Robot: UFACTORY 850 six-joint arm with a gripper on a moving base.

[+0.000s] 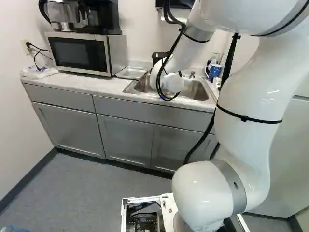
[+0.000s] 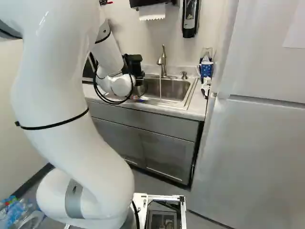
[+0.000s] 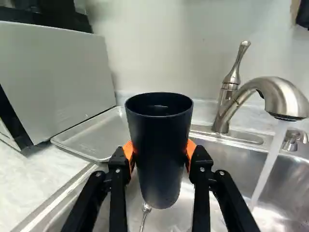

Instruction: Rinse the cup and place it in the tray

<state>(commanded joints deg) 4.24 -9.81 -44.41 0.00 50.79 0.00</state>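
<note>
Black parts of my gripper [image 2: 134, 66] show behind the wrist, over the left side of the sink [image 2: 167, 88]; its fingertips are hidden there. In the wrist view the gripper [image 3: 159, 154] is shut on a dark, upright cup [image 3: 160, 164], an orange pad on either side. The cup's open mouth faces up, and its contents are hard to tell. Beneath it lies the metal basin. Water [image 3: 268, 166] runs from the faucet [image 3: 277, 92], to one side of the cup and apart from it. A shallow metal tray [image 3: 94, 135] lies on the counter, on the cup's other side.
A microwave [image 1: 79, 53] stands beside the tray, with a coffee maker [image 1: 99, 18] on top. At the sink's far side are a blue patterned mug [image 2: 206, 69] and a soap pump [image 2: 184, 75]. A tall fridge [image 2: 252, 152] stands right of the counter.
</note>
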